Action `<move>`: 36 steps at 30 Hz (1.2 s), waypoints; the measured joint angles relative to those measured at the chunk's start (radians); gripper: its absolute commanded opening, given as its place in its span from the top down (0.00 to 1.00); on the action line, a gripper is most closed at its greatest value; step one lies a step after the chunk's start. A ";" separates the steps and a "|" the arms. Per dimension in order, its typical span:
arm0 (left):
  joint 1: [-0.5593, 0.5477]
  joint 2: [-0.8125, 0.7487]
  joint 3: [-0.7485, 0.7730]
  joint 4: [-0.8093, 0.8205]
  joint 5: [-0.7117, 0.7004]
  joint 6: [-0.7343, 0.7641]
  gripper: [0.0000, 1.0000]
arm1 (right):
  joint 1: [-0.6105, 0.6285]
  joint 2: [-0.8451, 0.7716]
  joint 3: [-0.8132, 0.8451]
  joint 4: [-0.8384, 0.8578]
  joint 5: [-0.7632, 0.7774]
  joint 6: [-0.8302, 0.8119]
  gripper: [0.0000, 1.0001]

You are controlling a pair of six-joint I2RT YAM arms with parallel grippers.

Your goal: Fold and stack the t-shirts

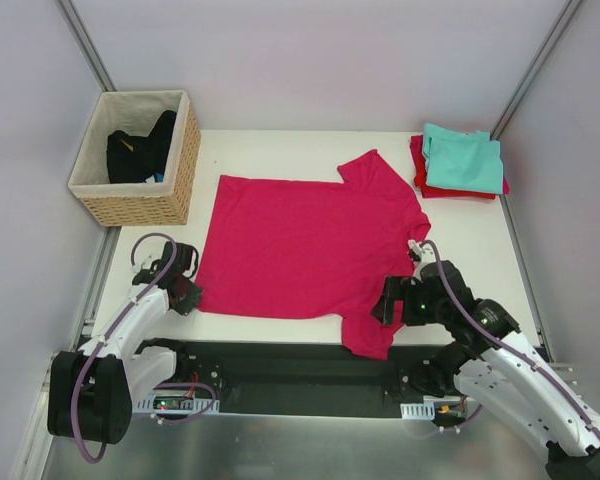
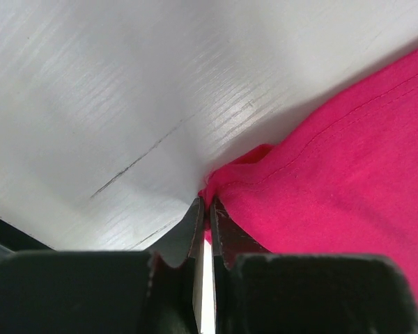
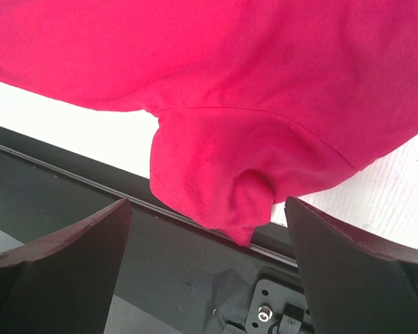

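Observation:
A large magenta-pink t-shirt [image 1: 305, 245] lies spread flat on the white table [image 1: 460, 250], its near sleeve hanging over the front edge. My left gripper [image 1: 188, 297] is shut on the shirt's near left hem corner [image 2: 219, 182] at table level. My right gripper [image 1: 385, 305] is open just above the hanging near sleeve [image 3: 230, 181], its fingers [image 3: 76, 243] on either side of it and not touching. A folded teal t-shirt [image 1: 465, 160] lies on a folded red one [image 1: 422, 180] at the back right.
A wicker basket [image 1: 140, 155] with dark clothes inside stands at the back left. The black base rail [image 1: 290, 365] runs along the table's near edge under the sleeve. Grey walls close in both sides.

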 measured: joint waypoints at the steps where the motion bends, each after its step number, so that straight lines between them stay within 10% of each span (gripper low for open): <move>1: 0.000 -0.003 0.000 0.003 0.005 0.001 1.00 | 0.000 0.003 -0.004 0.002 -0.004 0.003 0.04; 25: 0.001 -0.028 -0.018 0.047 0.022 0.024 1.00 | 0.193 0.029 -0.254 0.025 -0.064 0.264 0.01; 36: 0.001 -0.031 -0.020 0.050 0.023 0.027 1.00 | 0.258 0.137 -0.283 0.169 -0.022 0.336 0.40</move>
